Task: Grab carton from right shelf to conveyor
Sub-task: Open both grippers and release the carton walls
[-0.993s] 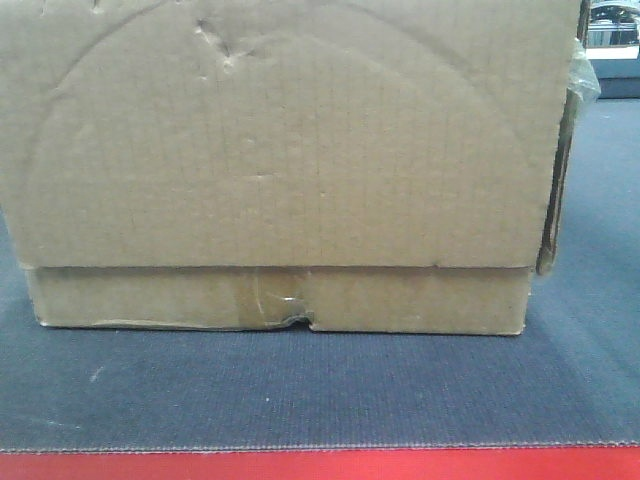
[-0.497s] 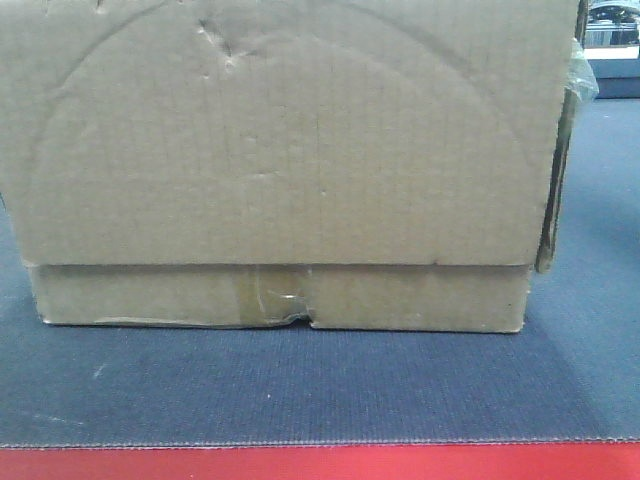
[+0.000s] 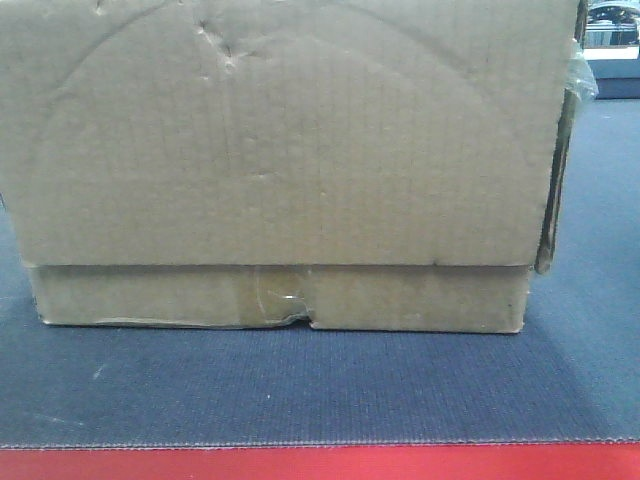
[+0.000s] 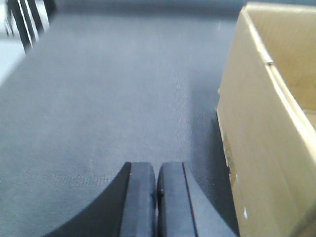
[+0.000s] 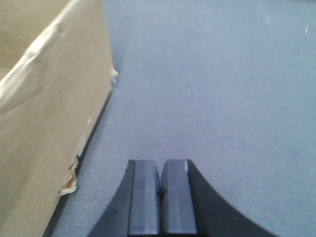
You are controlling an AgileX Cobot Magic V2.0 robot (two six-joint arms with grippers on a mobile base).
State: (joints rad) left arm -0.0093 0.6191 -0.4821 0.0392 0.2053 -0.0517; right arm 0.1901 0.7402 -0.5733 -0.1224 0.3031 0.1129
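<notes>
Sitting flat on the conveyor (image 3: 300, 395), the carton (image 3: 280, 160) fills most of the front view, its near face set back from the belt's red front edge (image 3: 320, 465). No brand, label or readable writing shows on the cardboard; the face carries only a wide curved crease and a small dent near the top. A strip of clear tape (image 3: 275, 298) crosses the seam of the bottom flap, which is torn a little at its lower edge.

At the left, the left gripper (image 4: 157, 192) hangs over bare belt with its two dark pads pressed together and nothing between them; the carton's side wall stands just to its right, apart from the pads. Thin dark upright bars (image 4: 22, 24) show blurred at the far left corner of that view.

At the right, the right gripper (image 5: 161, 190) is likewise closed on nothing, its pads touching, over open belt with the carton's frayed side wall near on its left. A scrap of loose clear plastic (image 3: 582, 75) sticks out from the carton's upper right corner, and beyond it, far right, a bit of shiny metal framework (image 3: 612, 30) is visible, too small to make out further
</notes>
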